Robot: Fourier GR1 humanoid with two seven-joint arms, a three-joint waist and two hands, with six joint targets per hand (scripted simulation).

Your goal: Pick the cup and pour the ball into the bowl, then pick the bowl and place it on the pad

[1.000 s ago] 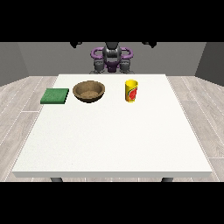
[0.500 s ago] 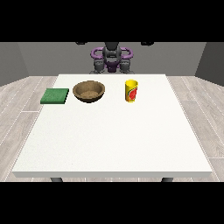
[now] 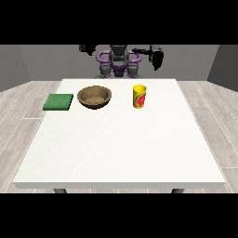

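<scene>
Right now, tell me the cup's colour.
Yellow with a red mark on its side, seen in the front view: cup.

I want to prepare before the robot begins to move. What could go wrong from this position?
1. The hand at the view's right is raised behind the table's far edge and must descend to the upright yellow cup; a sideways touch might tip it and release the ball too early.
2. The bowl stands apart from the cup, so a pour begun too soon may miss it.
</scene>
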